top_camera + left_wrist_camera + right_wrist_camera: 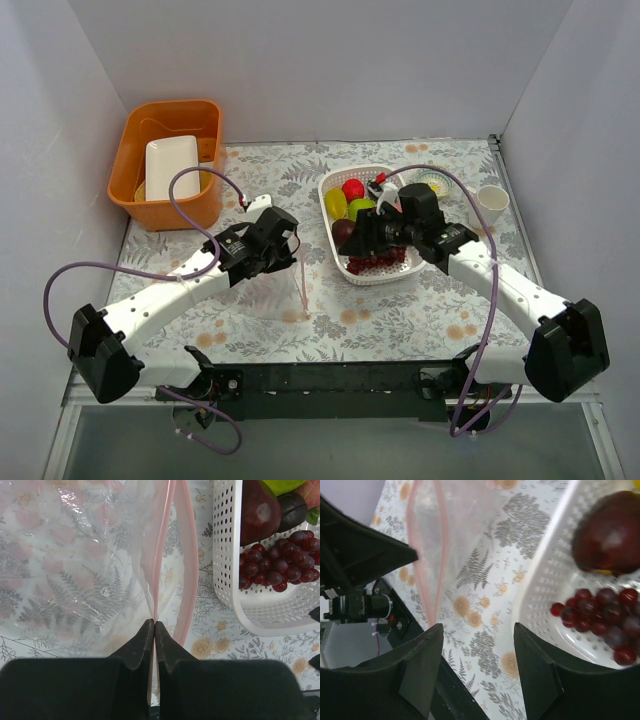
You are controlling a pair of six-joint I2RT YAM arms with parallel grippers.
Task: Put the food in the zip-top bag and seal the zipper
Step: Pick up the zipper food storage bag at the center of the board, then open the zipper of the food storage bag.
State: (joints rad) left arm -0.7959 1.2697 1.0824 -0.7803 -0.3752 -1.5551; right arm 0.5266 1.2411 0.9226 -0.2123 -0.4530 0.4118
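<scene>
- Top external view: the zip-top bag (268, 295) is seen held upright over the floral worktop (400, 310), just left of the white basket (395, 278), w/ its zipper (303, 290) on the side nearest the basket. The left end effector (296, 260) is set at the bag's mouth edge. The right end effector (352, 242) is held over the basket's near-left part, by the grapes (372, 264). All the food looks to be in the basket, none in the bag. An orange bin (130, 170) and a small cup (492, 200) are seen at the back, well apart from the action.
- Left wrist view: the left end effector (154, 623) is shown clamped shut on one lip of the bag (65, 555), where a pink strip runs into its tips. The other strip of the zipper (189, 555) bows away to the right, but hangs loose, so the mouth is judged to be not yet held apart for loading. Grapes (275, 560) and a dark red round fruit (257, 510) are seen just inside the basket wall.
- Right wrist view: the right end effector (477, 629) is pictured w/ jaws spread wide and nothing between them, over the worktop by the basket (545, 580) edge. Grapes (605, 615) lie to its right. The bag (455, 525) is visible at upper left, apparently empty. A grip on the bag's free lip is judged the step in hand; no piece is gripped yet.
</scene>
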